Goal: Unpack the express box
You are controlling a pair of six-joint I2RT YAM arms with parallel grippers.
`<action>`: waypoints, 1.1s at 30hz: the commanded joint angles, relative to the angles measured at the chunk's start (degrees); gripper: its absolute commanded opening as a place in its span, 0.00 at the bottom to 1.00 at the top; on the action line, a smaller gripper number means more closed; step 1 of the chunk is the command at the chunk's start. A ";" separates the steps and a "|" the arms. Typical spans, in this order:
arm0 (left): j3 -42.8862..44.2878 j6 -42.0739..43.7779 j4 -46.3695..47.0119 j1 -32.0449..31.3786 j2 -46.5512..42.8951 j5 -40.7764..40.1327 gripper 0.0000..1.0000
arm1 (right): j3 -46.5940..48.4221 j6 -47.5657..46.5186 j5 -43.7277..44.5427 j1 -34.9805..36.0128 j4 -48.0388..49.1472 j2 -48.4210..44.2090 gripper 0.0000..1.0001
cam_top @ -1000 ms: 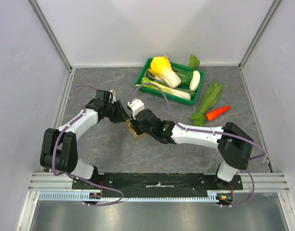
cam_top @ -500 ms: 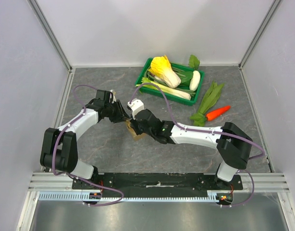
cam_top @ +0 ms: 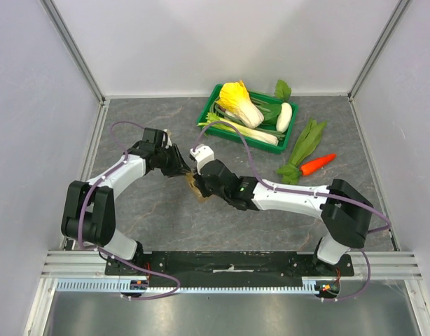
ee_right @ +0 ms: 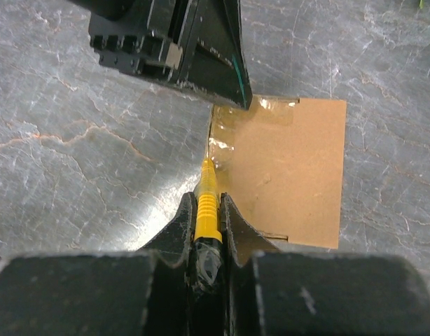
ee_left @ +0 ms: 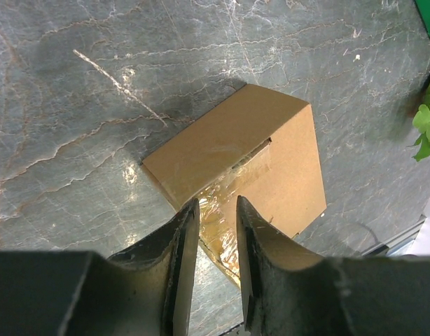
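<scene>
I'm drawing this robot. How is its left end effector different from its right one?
The right end effector is shut on a yellow tool; the left end effector holds the express box, its fingers slightly apart. The right one's tool points at the taped edge of the express box; the left one sits over that tape. Both are black and at the same box.

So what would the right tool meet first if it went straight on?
The express box: the yellow stick clamped in the right tool points at its taped edge, apparently touching, though depth is unclear.
</scene>
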 commanded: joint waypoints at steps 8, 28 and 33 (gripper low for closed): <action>-0.98 3.37 -3.71 -0.06 4.08 -7.49 0.35 | -1.70 1.15 -0.38 1.09 -7.27 -2.52 0.00; 0.25 3.72 -3.79 0.03 5.22 -8.54 0.34 | 0.32 -1.14 -4.42 1.53 -16.59 -4.45 0.00; -0.10 3.72 -3.79 0.03 4.96 -8.36 0.34 | 2.52 -1.49 -5.66 1.61 -17.21 0.38 0.00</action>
